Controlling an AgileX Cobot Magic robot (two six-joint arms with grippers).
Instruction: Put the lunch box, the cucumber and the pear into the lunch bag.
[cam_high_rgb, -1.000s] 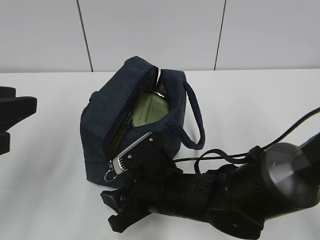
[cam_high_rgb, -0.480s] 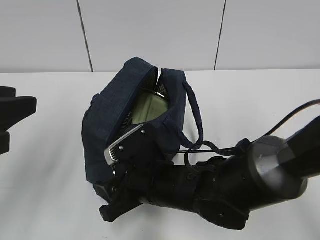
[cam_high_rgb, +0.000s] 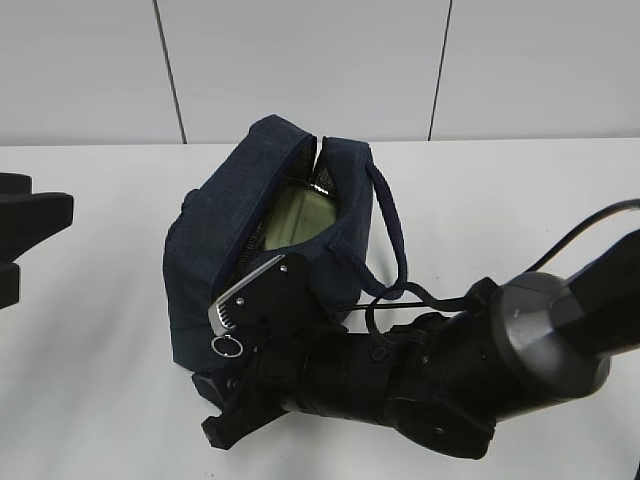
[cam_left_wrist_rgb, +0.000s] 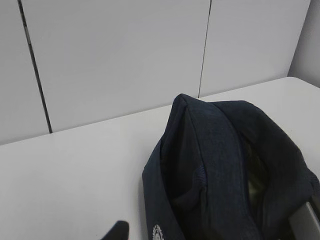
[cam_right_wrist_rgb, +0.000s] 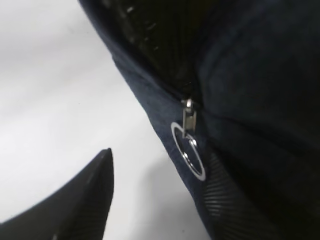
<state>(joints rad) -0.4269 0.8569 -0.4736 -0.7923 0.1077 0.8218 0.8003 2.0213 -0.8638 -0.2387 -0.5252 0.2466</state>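
The lunch bag (cam_high_rgb: 268, 240) is seen standing upright on the white desk (cam_high_rgb: 90, 300), its zipper gaping open, and the pale green lid of the lunch box (cam_high_rgb: 300, 215) can be made out inside it. The ring pull (cam_right_wrist_rgb: 188, 150) is found hanging loose at the near end of the zipper. The right tool (cam_high_rgb: 228, 418) is held low beside that corner, apart from the ring; its jaws are apart. Of the left tool (cam_left_wrist_rgb: 117, 231) only a dark tip is shown, its state not readable.
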